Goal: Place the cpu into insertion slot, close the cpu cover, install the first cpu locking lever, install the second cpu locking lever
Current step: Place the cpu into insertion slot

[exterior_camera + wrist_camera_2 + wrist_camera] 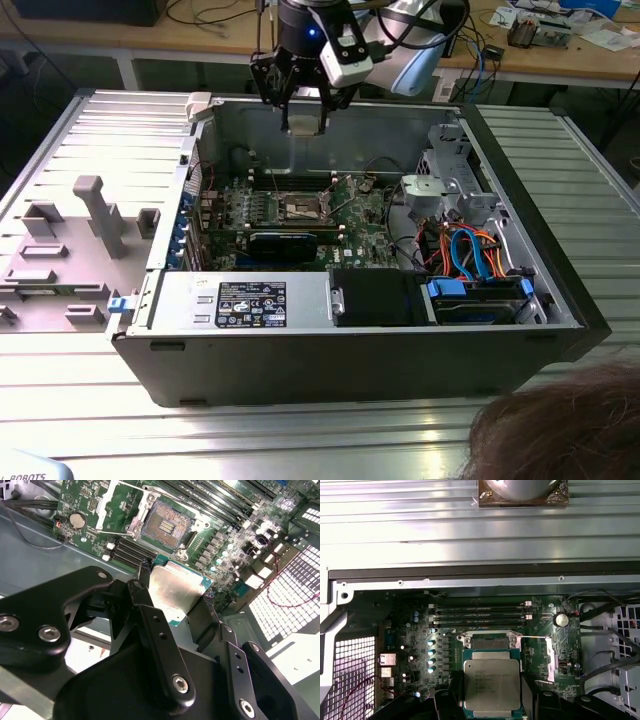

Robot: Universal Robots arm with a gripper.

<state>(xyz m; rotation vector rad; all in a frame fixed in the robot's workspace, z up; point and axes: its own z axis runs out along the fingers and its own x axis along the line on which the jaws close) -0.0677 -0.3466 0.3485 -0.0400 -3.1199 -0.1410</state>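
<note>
Jaws clamped on the chip [177, 592] up above the open socket [165, 527], so a crooked landing could damage it imo.

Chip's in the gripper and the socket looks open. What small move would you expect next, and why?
Probably a slow, level descent toward the insertion slot. The gripper is shut on the cpu, well above the board and roughly in line with the slot in the exterior view. The slot's contacts lie bare and the cpu cover stands swung open.
</note>
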